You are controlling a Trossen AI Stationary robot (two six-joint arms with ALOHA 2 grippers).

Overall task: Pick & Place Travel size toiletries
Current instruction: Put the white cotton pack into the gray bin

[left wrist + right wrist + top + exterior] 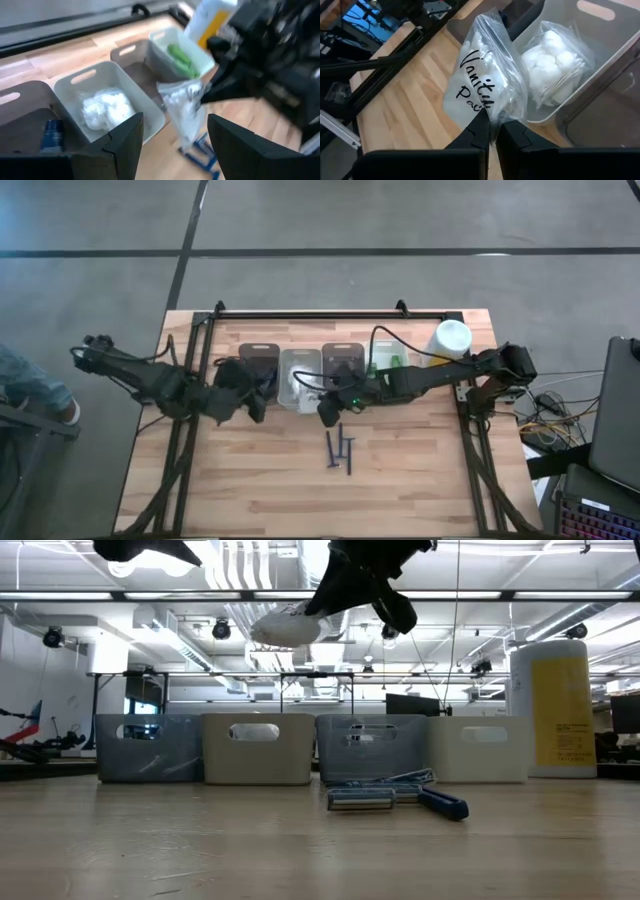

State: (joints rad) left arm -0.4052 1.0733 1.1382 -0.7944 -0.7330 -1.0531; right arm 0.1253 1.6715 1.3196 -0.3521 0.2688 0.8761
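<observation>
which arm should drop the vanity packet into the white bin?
Right. The right gripper is shut on the plastic-wrapped packet, held in the air beside the white bin that already holds a similar packet. The left gripper is open and empty, hovering by the bins.

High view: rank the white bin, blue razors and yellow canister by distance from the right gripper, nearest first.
From the right gripper, shut on the plastic-wrapped packet:
1. White bin, just beyond it in the bin row.
2. Blue razors, on the bare wood on the gripper's other side.
3. Yellow canister, at the row's right end.
</observation>
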